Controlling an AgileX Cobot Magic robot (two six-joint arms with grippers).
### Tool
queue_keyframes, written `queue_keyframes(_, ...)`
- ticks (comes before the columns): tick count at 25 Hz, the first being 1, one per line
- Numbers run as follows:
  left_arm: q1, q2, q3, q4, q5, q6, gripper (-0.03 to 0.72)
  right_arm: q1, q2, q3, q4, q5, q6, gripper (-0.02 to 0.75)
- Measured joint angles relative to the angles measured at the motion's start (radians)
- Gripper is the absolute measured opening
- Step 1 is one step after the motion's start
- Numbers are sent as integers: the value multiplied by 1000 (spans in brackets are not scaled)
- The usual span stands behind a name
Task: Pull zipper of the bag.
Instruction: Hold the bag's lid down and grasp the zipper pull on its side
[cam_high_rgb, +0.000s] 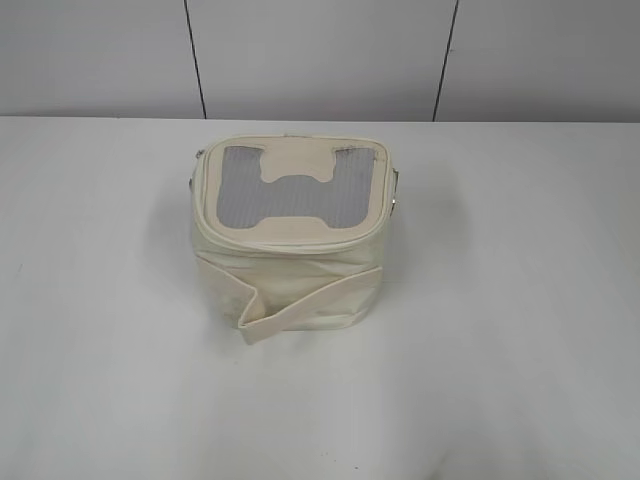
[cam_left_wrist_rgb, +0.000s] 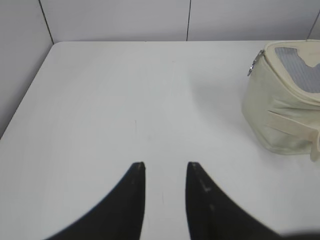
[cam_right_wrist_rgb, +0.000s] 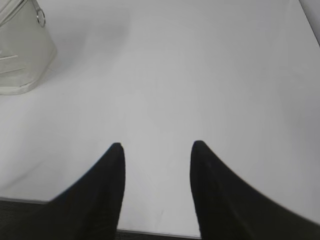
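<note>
Exterior view: the bag (cam_high_rgb: 292, 235) sits mid-table (cam_high_rgb: 520, 330), zipper (cam_high_rgb: 290, 247) round its top rim.
Left fingers (cam_left_wrist_rgb: 137, 175) spread, bag ahead-right; right fingers (cam_right_wrist_rgb: 117, 155) spread wider, bag ahead-left; neither arm clearly nearer.

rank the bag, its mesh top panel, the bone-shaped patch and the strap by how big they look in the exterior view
1. bag, the largest by far.
2. mesh top panel, and the patch is the mesh part of it.
3. bone-shaped patch, clearly larger in area than the strap.
4. strap.
</note>
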Motion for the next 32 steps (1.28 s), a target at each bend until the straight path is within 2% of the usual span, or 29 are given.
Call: queue_keyframes(32, 0, 0, 0, 0, 0, 0, 228, 0, 0, 0, 1, 0, 0, 348)
